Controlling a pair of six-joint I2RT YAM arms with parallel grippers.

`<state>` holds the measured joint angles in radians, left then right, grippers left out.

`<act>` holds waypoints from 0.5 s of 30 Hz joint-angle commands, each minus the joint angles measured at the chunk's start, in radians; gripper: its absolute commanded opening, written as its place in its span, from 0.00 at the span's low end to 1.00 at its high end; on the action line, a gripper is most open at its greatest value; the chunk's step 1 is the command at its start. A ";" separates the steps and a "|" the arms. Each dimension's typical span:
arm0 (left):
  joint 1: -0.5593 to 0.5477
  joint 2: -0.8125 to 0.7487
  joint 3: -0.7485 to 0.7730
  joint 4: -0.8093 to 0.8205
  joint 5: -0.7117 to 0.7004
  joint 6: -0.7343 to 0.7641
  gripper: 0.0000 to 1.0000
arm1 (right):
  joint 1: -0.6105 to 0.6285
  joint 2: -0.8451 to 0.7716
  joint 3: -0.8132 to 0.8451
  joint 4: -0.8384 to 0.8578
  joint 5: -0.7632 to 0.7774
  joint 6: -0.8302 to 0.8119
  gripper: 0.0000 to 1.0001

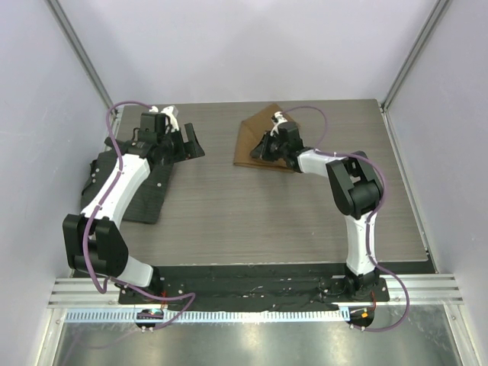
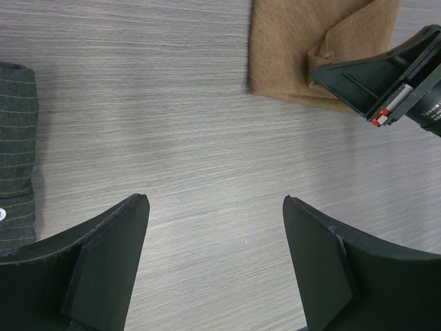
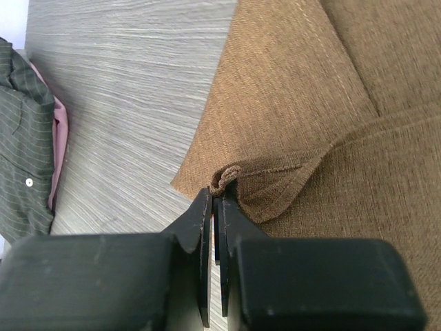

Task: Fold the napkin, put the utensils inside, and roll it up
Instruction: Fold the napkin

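The right fingers (image 3: pixel 209 201) are closed on a hemmed corner of the napkin (image 3: pixel 289 103), with the cloth bunched into a small curl right at their tips. From that pinch a flap with a stitched edge runs off to the right, lying over the rest of the cloth. The pinched corner points left, toward bare counter (image 1: pixel 252 221).

In the top view the napkin sits at the far middle of the counter. It is partly folded and skewed to the counter's edges, with one corner pointing far. The fingers hold it at its near-left side. Its long axis cannot be made out.

The left fingers (image 2: pixel 114 248) stand wide apart and hold nothing. They sit over bare wood-grain counter at the far left, well apart from the napkin.

A striped cloth (image 2: pixel 14 138), dark green-grey with a small white button, lies left of them.

A red-and-white tag (image 2: pixel 377 118) sits by the right fingers, and any print on it is too small to read.
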<state>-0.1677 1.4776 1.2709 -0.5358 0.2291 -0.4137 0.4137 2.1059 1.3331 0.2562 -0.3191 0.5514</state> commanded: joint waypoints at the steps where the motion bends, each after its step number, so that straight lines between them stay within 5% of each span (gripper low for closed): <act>1: 0.007 -0.034 -0.005 0.027 0.019 -0.008 0.84 | 0.023 0.014 0.066 0.018 0.009 -0.011 0.01; 12: 0.008 -0.033 -0.008 0.031 0.029 -0.014 0.84 | 0.048 0.066 0.129 -0.009 0.005 -0.019 0.02; 15: 0.008 -0.028 -0.010 0.034 0.038 -0.019 0.84 | 0.062 0.068 0.146 -0.011 -0.029 -0.039 0.14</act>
<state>-0.1677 1.4776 1.2663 -0.5327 0.2379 -0.4183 0.4541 2.1738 1.4216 0.2321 -0.3134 0.5465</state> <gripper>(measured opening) 0.837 0.081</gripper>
